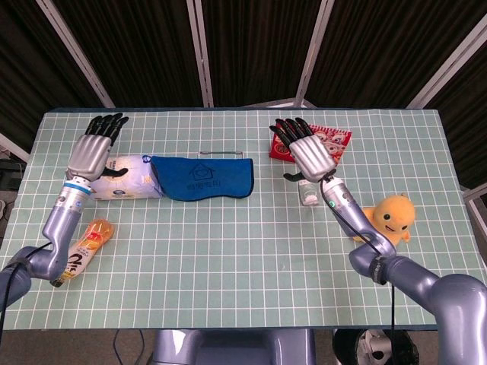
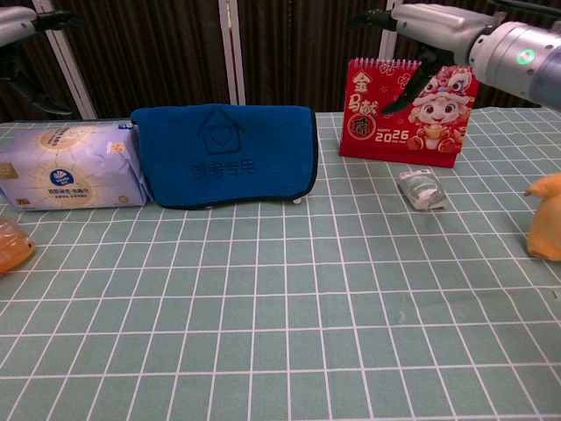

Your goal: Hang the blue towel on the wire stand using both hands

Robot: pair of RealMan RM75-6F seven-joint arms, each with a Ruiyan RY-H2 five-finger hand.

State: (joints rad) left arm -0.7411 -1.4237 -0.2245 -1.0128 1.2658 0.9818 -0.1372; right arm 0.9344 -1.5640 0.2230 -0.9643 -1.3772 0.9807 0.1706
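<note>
The blue towel [image 1: 202, 177] hangs draped over the white wire stand [image 1: 221, 154], its house logo facing front in the chest view [image 2: 223, 156]. Only the stand's top wire and one foot [image 2: 300, 202] show from under the cloth. My left hand [image 1: 93, 152] hovers over the table's left end, well left of the towel, fingers spread and holding nothing; in the chest view only its edge [image 2: 17, 22] shows. My right hand [image 1: 310, 156] is raised to the right of the towel, in front of the calendar, fingers apart and empty [image 2: 438, 22].
A tissue pack [image 1: 125, 176] lies against the towel's left side. A red calendar [image 2: 408, 110] stands at the back right, with a small clear container [image 2: 422, 188] in front of it. A yellow duck toy [image 1: 388, 219] sits far right, an orange bottle [image 1: 85, 247] front left.
</note>
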